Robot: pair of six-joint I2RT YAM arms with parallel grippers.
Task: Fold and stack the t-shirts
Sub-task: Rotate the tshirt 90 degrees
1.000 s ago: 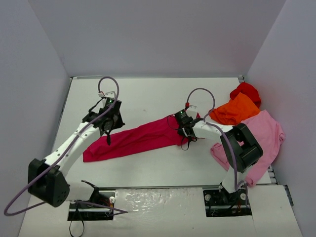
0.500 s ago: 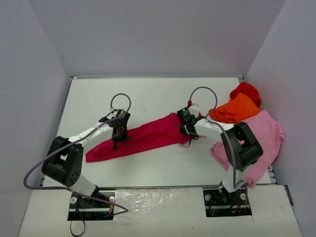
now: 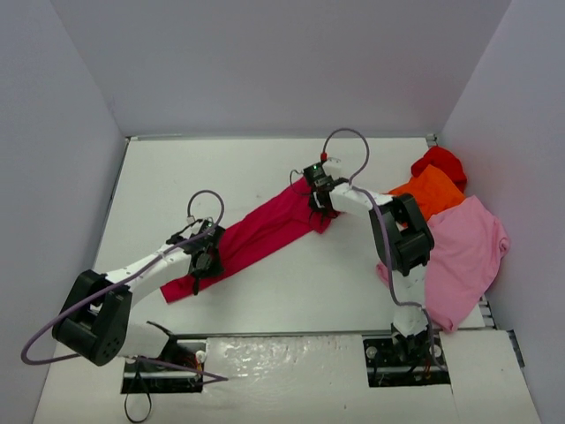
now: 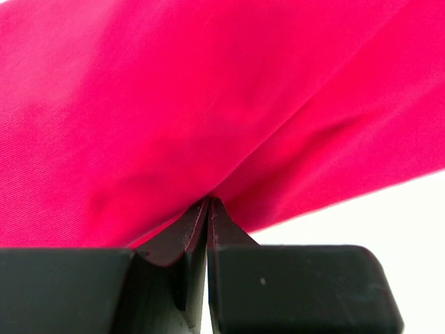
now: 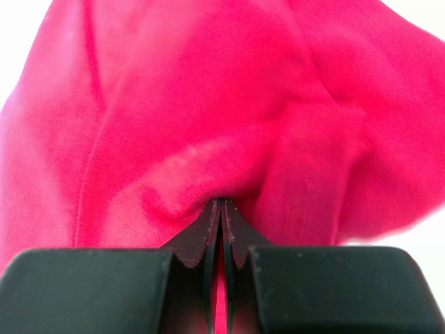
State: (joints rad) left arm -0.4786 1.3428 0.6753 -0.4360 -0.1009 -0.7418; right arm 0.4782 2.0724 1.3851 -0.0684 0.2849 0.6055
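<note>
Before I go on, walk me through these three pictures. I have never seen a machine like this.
These are two white robot arms bolted at the near edge of a white table. Each arm ends in a two-finger pincer. The wide picture looks down from above and behind the arms. The other two come from a camera on each wrist, looking along that arm's own pincer at the cloth. The left pincer and the right pincer are both shut on opposite ends of the crimson t-shirt, which stretches between them. At the right lie a light pink t-shirt, an orange t-shirt and a red t-shirt, in a loose heap.
</note>
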